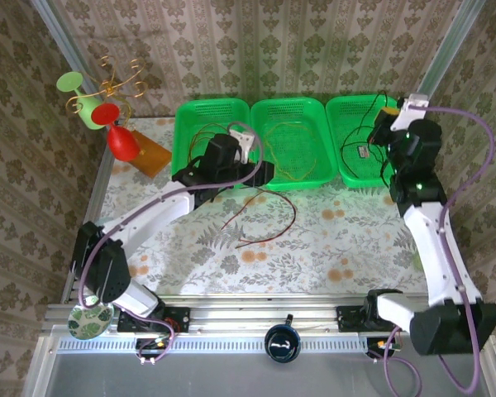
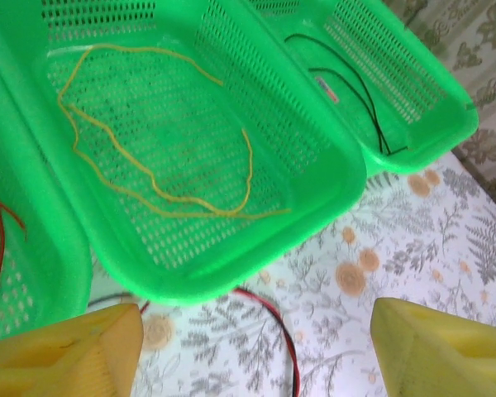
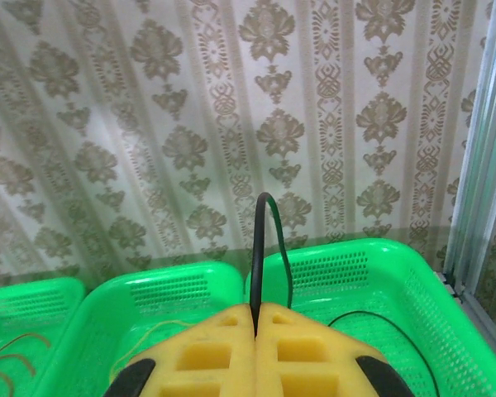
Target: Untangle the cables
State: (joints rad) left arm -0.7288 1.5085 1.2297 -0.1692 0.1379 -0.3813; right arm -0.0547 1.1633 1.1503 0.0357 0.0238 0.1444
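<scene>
Cable to fetch: red cable (image 2: 288,335), loose on the table (image 2: 413,240), just in front of the middle basket (image 2: 231,285).
Left gripper (image 2: 256,356): spread wide and empty, right above it. The strand runs lengthways between my fingers (image 2: 66,351), so they would close across it.
Right gripper (image 3: 255,327): pinched on the black cable (image 3: 256,256), above the right basket (image 3: 413,281).
Nearer arm: left.
Doubt: the strand may be red paired with black; it is too thin to tell.
Sorted: yellow cable (image 2: 161,198), in the middle basket.

I saw the yellow cable (image 2: 249,165) lying in loose loops inside the middle basket (image 2: 231,285), the red cable (image 1: 269,239) curved on the table (image 1: 347,240), the black cable (image 3: 256,248) arched upward, pinched by the right gripper (image 3: 255,317)
</scene>
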